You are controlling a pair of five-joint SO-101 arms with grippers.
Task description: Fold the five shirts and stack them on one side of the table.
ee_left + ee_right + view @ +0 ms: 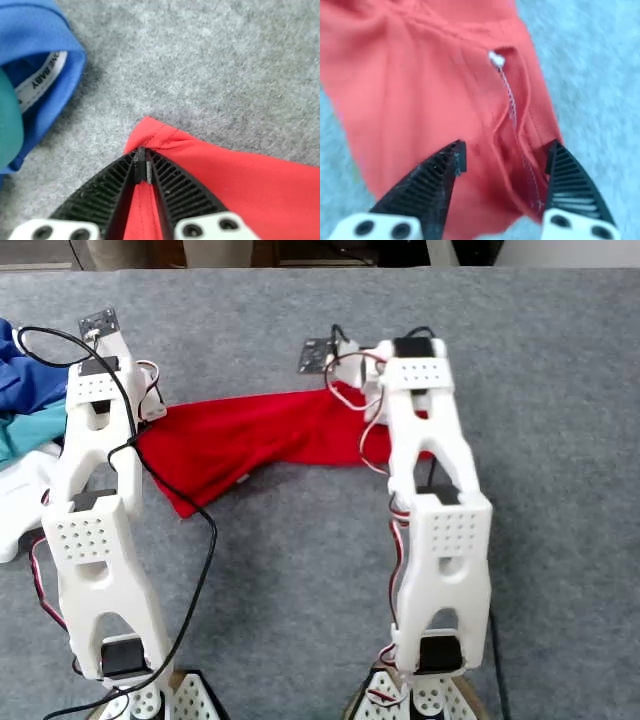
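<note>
Grey felt table (560, 400), seen from above. Two white arms are set side by side at the 6 o'clock edge, both extended toward 12 o'clock.

Red shirt (250, 440): laid out across the middle of the table, stretched between the two wrists, long axis running roughly 9 to 3 o'clock. One corner is pointed toward 7 o'clock and lies flat on the felt. The cloth is rumpled, not folded.

Left gripper (142, 167): fingers are pressed together and a corner of the red shirt's hem is pinched between the tips. The hem is puckered right at the pinch. In the high view this corner is found beside the left arm (95, 490), at the shirt's 9 o'clock end.

Right gripper (505, 155): fingers are spread wide, with red cloth seen between and below them; nothing is clamped. Whether the tips are touching the cloth cannot be told. A line of white stitching (512, 107) along a folded seam is seen between the fingers. The right arm (430, 470) is placed over the shirt's 3 o'clock end.

Other shirts are heaped at the table's 9 o'clock edge, unfolded: blue shirt (25, 375) farthest toward 12 o'clock, teal shirt (30, 430) next, white shirt (20, 490) nearest 6 o'clock. The blue shirt's collar, with a white label (40, 80) inside, is noted near the pinched red corner, apart from it.

A black cable (200, 530) is draped from the left arm across the red shirt's 7 o'clock corner.
</note>
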